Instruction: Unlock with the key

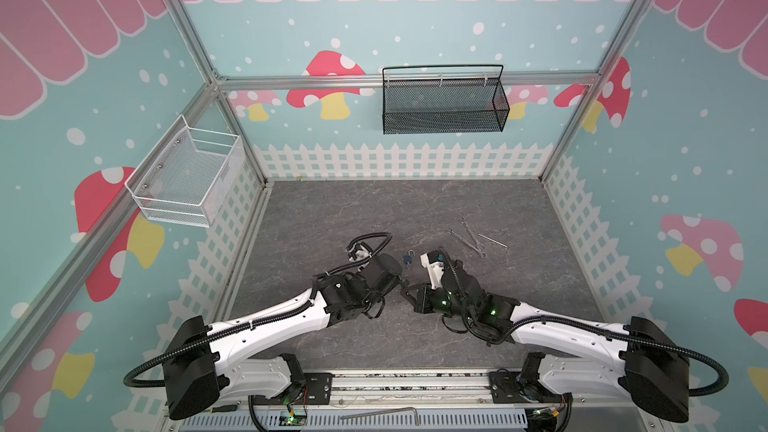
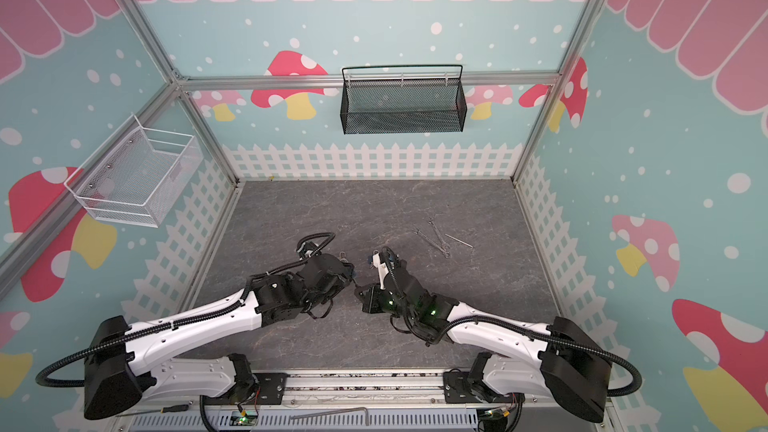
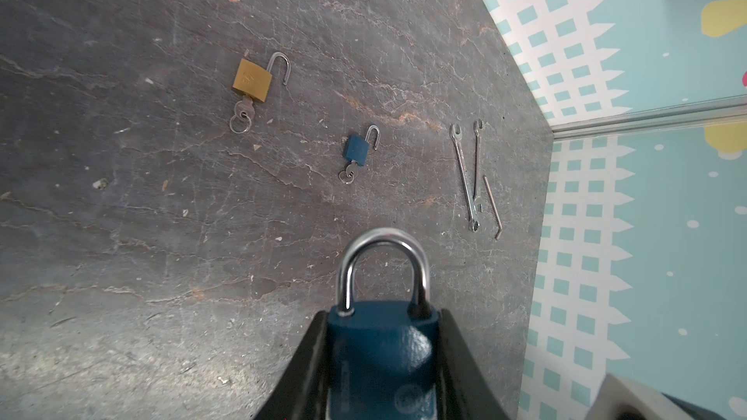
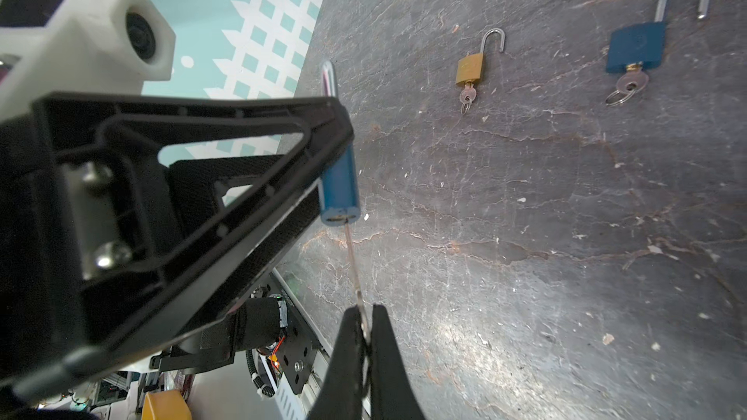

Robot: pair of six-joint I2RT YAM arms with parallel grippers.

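Observation:
My left gripper is shut on a big blue padlock, gripping the body by its sides. Its steel shackle is closed and sticks out past the fingertips. In the right wrist view the same padlock hangs from the left gripper's finger, keyhole end toward me. My right gripper is shut on a thin key. The blade's tip meets the keyhole slot; how deep it sits I cannot tell. In a top view the two grippers meet tip to tip at the table's middle front.
Two unlocked padlocks lie on the grey table with keys in them: a brass one and a small blue one. Two wrenches and a hex key lie further right. A black basket and a white basket hang on the walls.

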